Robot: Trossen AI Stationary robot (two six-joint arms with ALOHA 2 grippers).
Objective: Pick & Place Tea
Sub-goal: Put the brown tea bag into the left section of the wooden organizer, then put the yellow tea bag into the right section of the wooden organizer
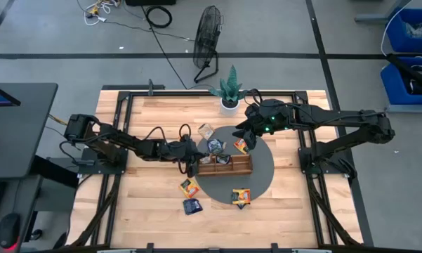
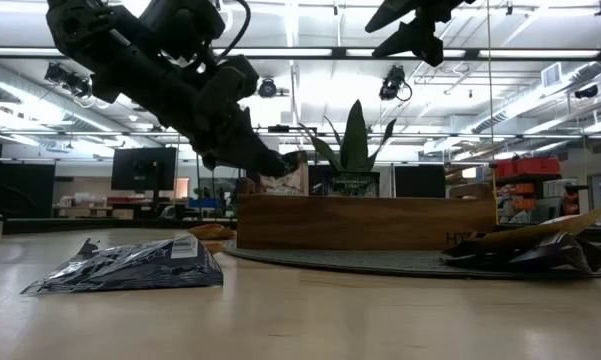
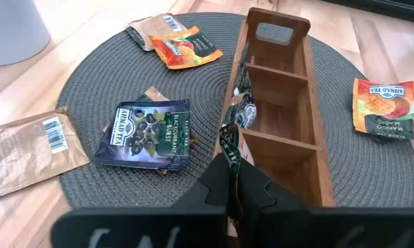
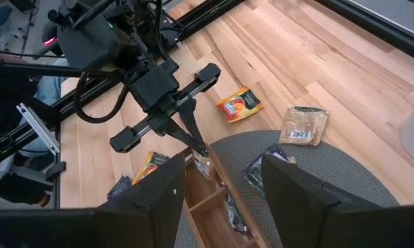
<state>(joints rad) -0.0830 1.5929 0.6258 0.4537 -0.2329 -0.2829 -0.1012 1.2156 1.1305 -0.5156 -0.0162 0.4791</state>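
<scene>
Lowering a sachet (image 3: pixel 229 141) into the tray (image 3: pixel 295 117), the left tool (image 3: pixel 233 180) hangs right at the tray's left end, its fingers clenched on the packet's top edge, so the packet dangles edge-down along the tray's long side wall. To do this well, it should centre the sachet over the end compartment, clear of the wall and divider, keep it hanging vertical, and let go only once the lower edge is inside. One packet already sits in the middle compartment.

The right tool (image 4: pixel 217 186) waits above the mat (image 1: pixel 261 167), on the tray's far-right side, fingers spread and empty.

The rest of the tea lies loose: a dark blue sachet (image 3: pixel 146 133) on the mat just beside the tray's far side, an orange one (image 3: pixel 186 47) farther along, a mango one (image 3: pixel 388 108) on the tray's near side, and two more (image 1: pixel 189 186) on the bare tabletop (image 1: pixel 147 211) near the front-left.
</scene>
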